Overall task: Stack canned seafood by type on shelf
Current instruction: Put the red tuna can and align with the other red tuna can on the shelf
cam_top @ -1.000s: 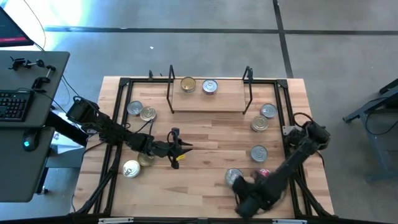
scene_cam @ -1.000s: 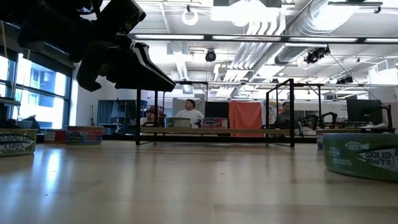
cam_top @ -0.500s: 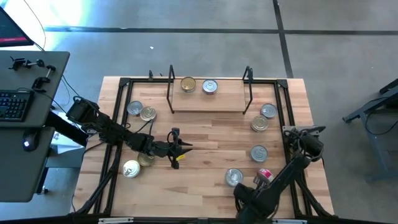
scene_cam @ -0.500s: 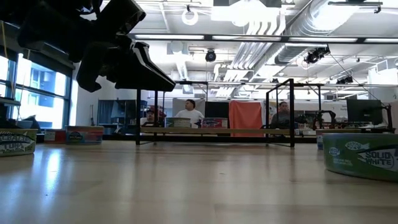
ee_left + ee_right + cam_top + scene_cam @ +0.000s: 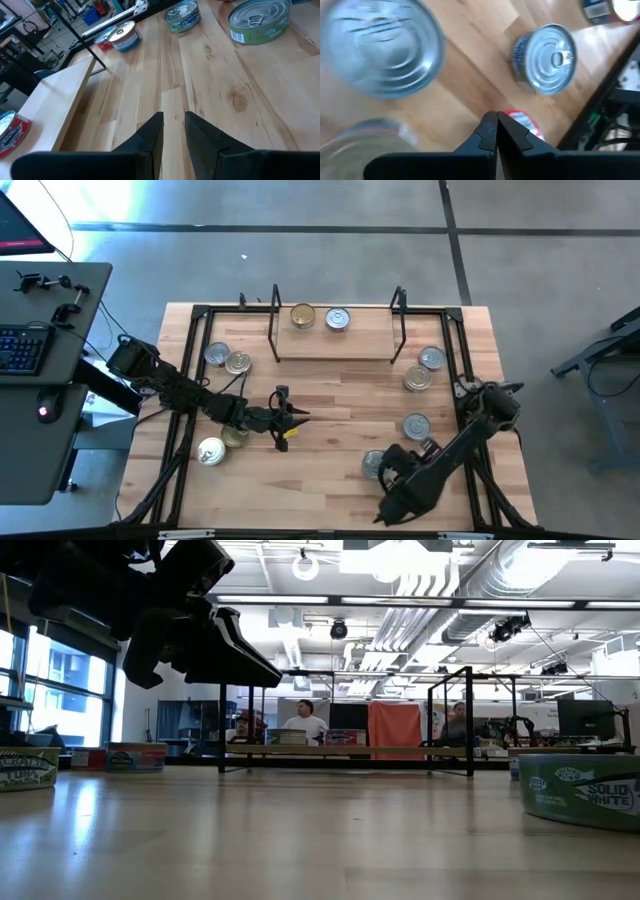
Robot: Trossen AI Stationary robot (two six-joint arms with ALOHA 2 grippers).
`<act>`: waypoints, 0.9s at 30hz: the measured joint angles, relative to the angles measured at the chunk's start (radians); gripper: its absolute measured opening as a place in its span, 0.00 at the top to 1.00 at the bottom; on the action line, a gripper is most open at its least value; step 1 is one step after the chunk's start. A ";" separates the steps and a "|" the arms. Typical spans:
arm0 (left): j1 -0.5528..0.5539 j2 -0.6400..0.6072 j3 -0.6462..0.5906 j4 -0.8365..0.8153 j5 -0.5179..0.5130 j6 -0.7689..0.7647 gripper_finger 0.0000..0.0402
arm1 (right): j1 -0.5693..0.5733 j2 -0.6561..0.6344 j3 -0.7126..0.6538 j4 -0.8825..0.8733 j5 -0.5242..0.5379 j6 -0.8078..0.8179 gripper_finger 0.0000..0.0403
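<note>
Right hand (image 5: 496, 118), closed and empty, has swung back over the near-right cans (image 5: 375, 464), well short of the shelf (image 5: 335, 345), where two cans (image 5: 337, 319) stand; left hand (image 5: 173, 131) remains slightly parted mid-desk (image 5: 340, 390), so stacking continues.

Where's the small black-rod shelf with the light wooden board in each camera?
High view: shelf at back centre.
Low view: middle distance, centre.
Left wrist view: its board along the picture's left side.
Right wrist view: not in it.
Shared landmark: the left gripper, in front of it.
</note>
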 joint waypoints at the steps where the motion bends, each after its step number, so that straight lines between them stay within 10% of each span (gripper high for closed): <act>1: 0.000 0.000 0.000 0.000 0.000 -0.003 0.82 | 0.007 -0.017 0.002 0.003 0.000 0.014 1.00; 7: 0.000 0.000 0.000 0.002 0.000 -0.008 0.82 | 0.055 -0.122 0.014 -0.002 -0.066 0.160 0.90; 20: 0.000 0.000 0.000 0.003 0.000 -0.015 0.82 | 0.088 -0.182 -0.221 0.074 -0.286 0.234 0.26; 27: 0.002 0.000 0.000 0.002 0.000 0.001 0.82 | 0.019 -0.182 -0.371 0.260 -0.313 0.065 0.22</act>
